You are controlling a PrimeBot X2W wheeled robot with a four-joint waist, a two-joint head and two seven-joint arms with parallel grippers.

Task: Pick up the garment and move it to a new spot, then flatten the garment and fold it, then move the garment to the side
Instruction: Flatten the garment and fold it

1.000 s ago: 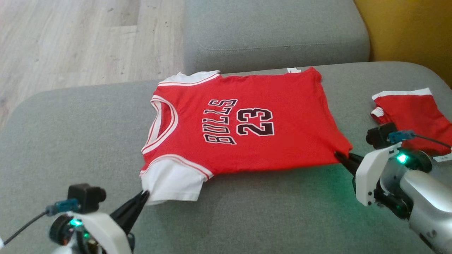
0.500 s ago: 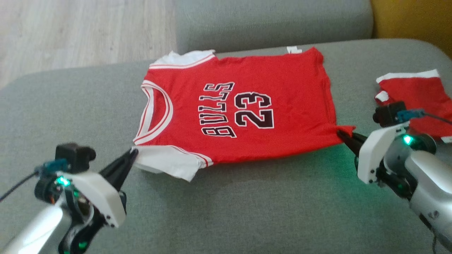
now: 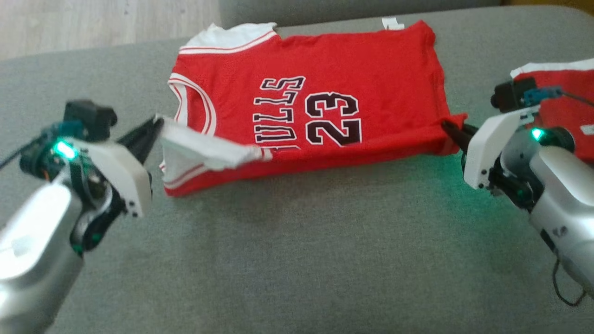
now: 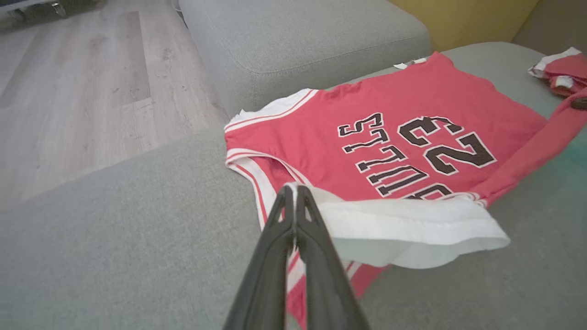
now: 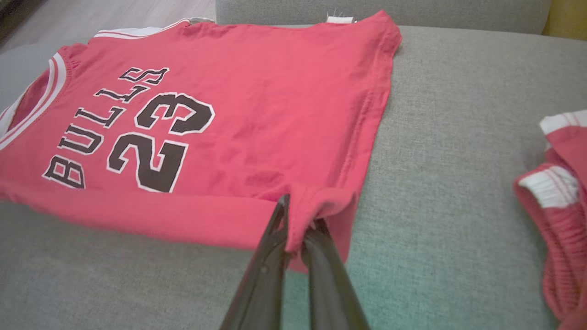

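Observation:
The garment (image 3: 325, 60) is a red jersey with white trim and black "BULLS 23" lettering, spread on a grey couch seat (image 3: 297, 241). My left gripper (image 3: 158, 124) is shut on its white sleeve (image 4: 403, 224), holding it raised off the cushion and over the shirt's near edge. My right gripper (image 3: 446, 125) is shut on the near hem corner (image 5: 321, 206), also lifted, so the shirt's near edge rolls up in a long fold (image 5: 151, 215). In the left wrist view my left gripper (image 4: 293, 190) pinches the sleeve tip; in the right wrist view my right gripper (image 5: 298, 220) has red cloth pinched between its fingers.
A second red and white piece of clothing (image 3: 566, 97) lies on the seat at the right, just behind my right wrist. Another grey cushion (image 4: 298, 41) sits beyond the jersey, with wooden floor (image 4: 82, 91) to its left.
Both grippers have carried the near edge of the jersey away from me, rolling it over the body. The camera has tilted down, shifting the whole scene upward.

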